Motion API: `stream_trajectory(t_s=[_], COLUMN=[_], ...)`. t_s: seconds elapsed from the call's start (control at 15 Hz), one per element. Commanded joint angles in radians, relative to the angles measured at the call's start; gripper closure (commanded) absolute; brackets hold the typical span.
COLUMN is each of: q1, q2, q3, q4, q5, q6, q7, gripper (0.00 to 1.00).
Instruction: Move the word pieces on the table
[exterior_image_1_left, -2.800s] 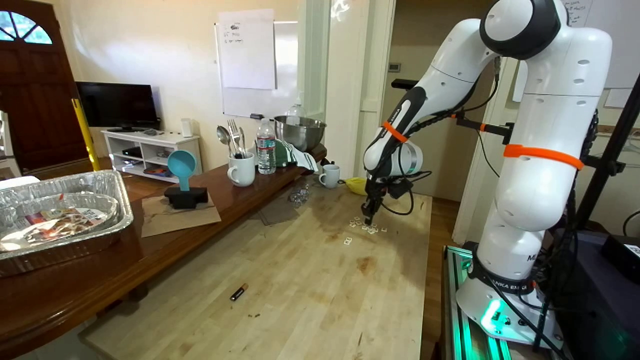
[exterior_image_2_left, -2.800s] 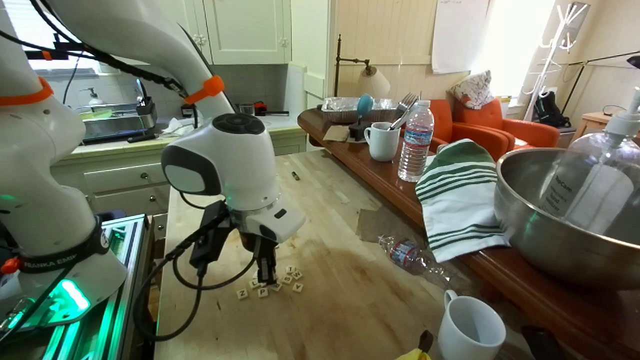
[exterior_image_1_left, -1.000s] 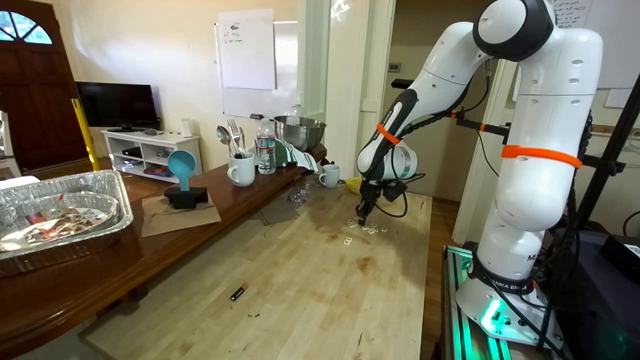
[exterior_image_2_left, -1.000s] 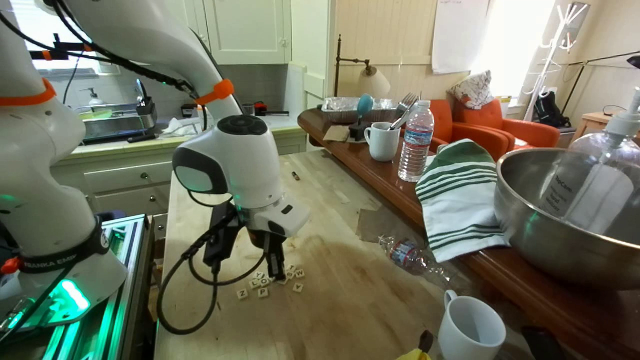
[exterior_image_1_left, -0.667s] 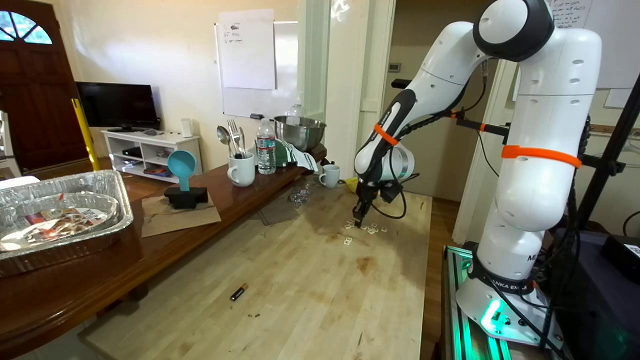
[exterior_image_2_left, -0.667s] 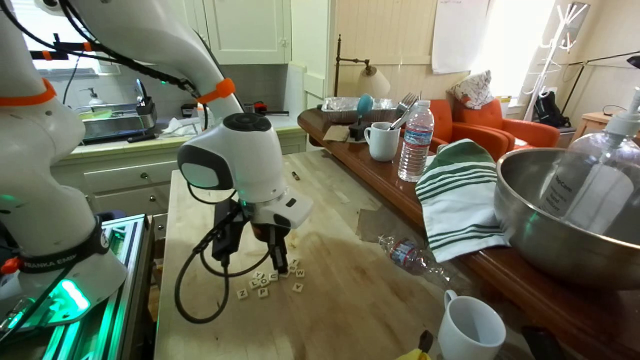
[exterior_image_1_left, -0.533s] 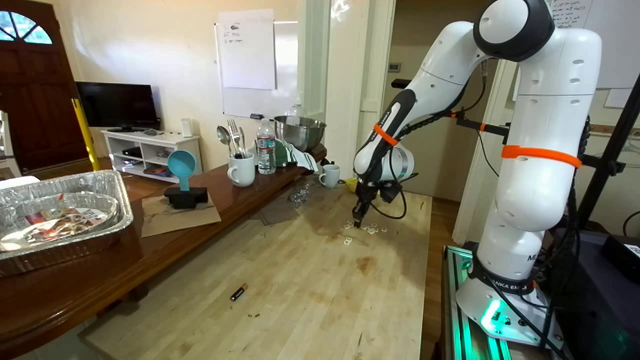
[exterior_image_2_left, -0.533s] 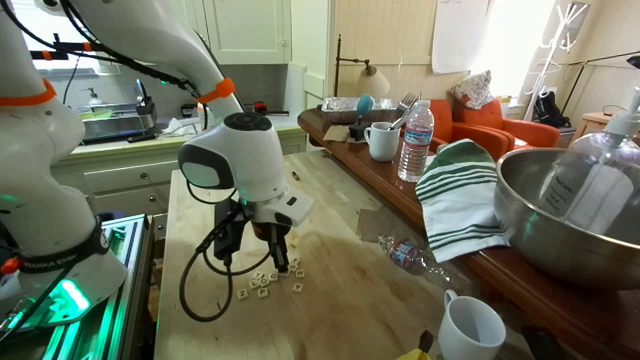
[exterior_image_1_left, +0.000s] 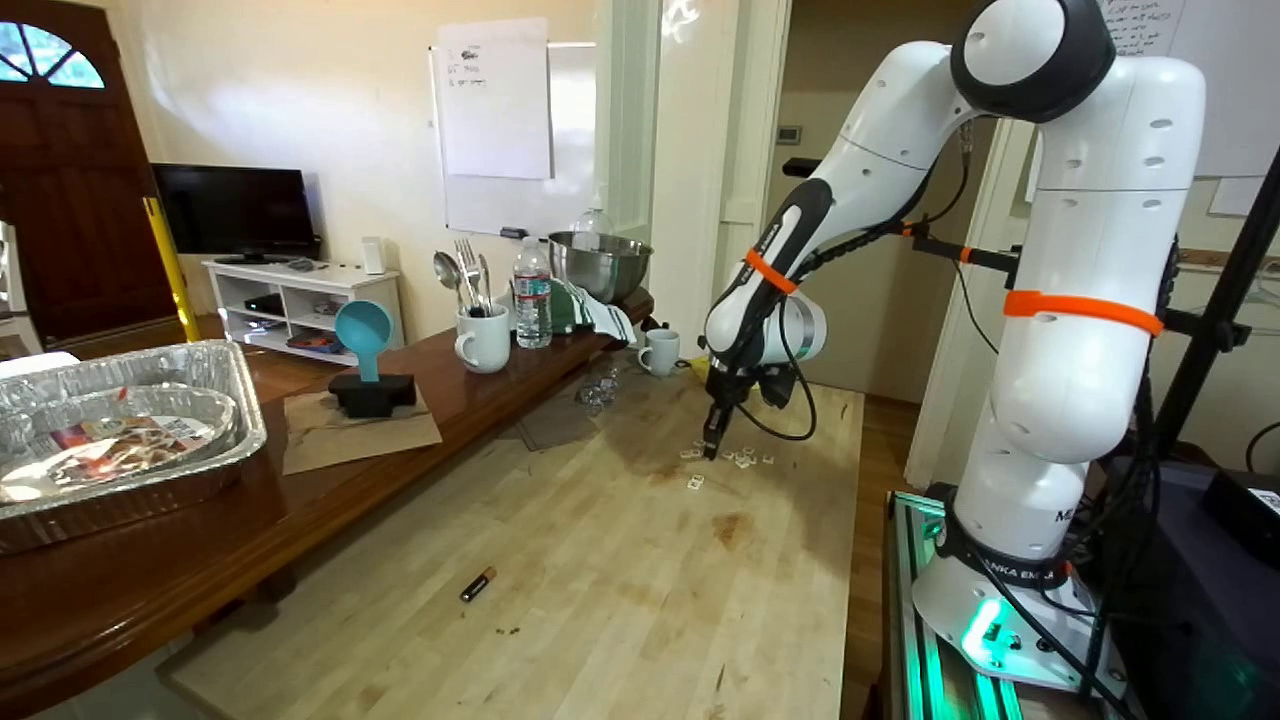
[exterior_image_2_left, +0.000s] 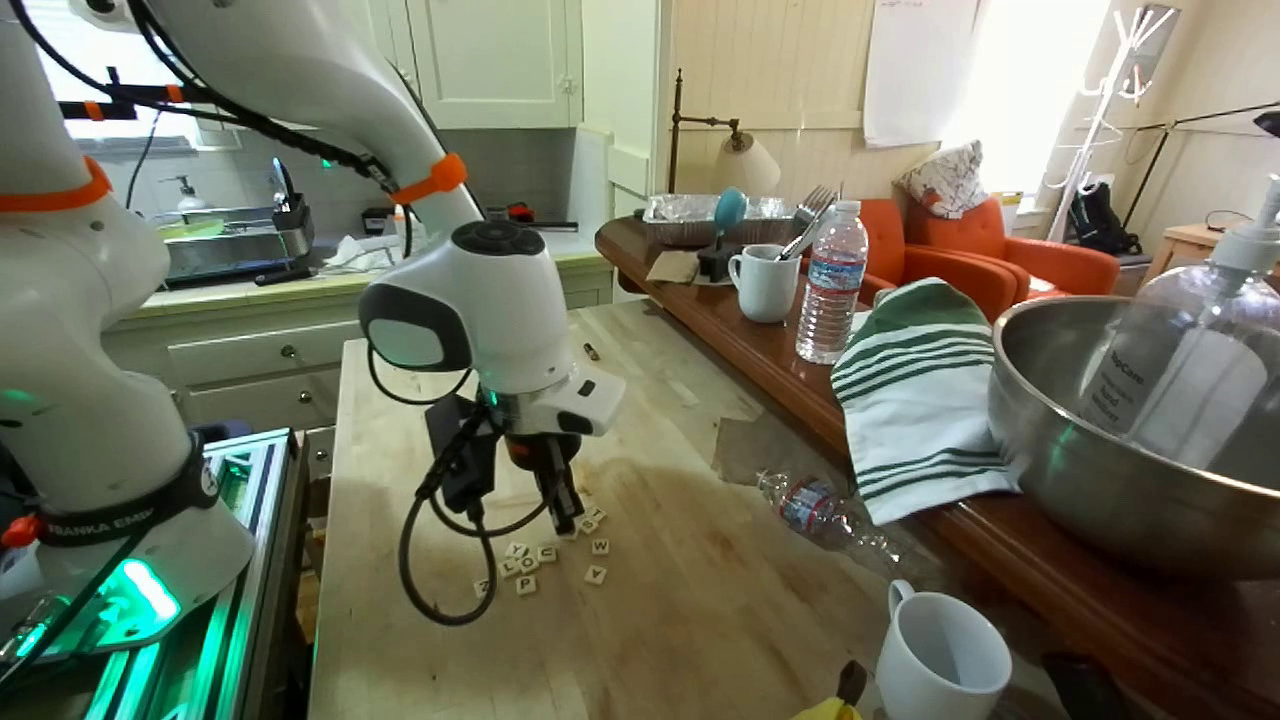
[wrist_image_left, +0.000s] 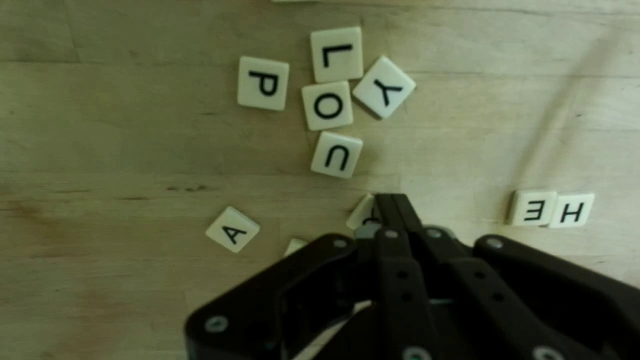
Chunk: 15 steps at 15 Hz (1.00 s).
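The arm (exterior_image_1_left: 893, 130) stood arched, its elbow (exterior_image_1_left: 1030, 50) high above the base (exterior_image_1_left: 1025, 650); the wrist (exterior_image_2_left: 512, 330) hung well apart from that base; the gripper (wrist_image_left: 393, 198), likewise apart from it, pointed downward, fingers (wrist_image_left: 389, 212) together.

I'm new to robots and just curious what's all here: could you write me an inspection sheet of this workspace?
Surface: pale wooden table with a brown stain.
Job's things: letter tiles lie scattered on it; E and H sit side by side.
Clutter: what looks like a battery, a plastic bottle on its side, a white mug.
End effector: shut; it hides part of one tile; contact can't be told.
Cables: black cable hangs in a loop.
Surroundings: dark wooden counter bearing a steel bowl; orange chairs further back.
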Motion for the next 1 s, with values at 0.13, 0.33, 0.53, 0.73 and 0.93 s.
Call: stream_trajectory(t_s=[0.13,0.33,0.53,0.73,0.93], q1=[0.020,0.022,0.026,0.030,0.032], q2=[0.041,0.038,0.036,0.054,0.051], q3=[0.034,0.047,0.058,0.062,0.064], q4=[-0.034,-0.036,-0.040,-0.021,-0.027], q5=[-0.003,-0.009,-0.015,-0.031,-0.049], q6=[-0.011,-0.021,-0.021,-0.035,-0.029], q7=[-0.061,-0.093,-0.121,-0.149,-0.168], gripper=[1.00,1.00,1.00,1.00,1.00])
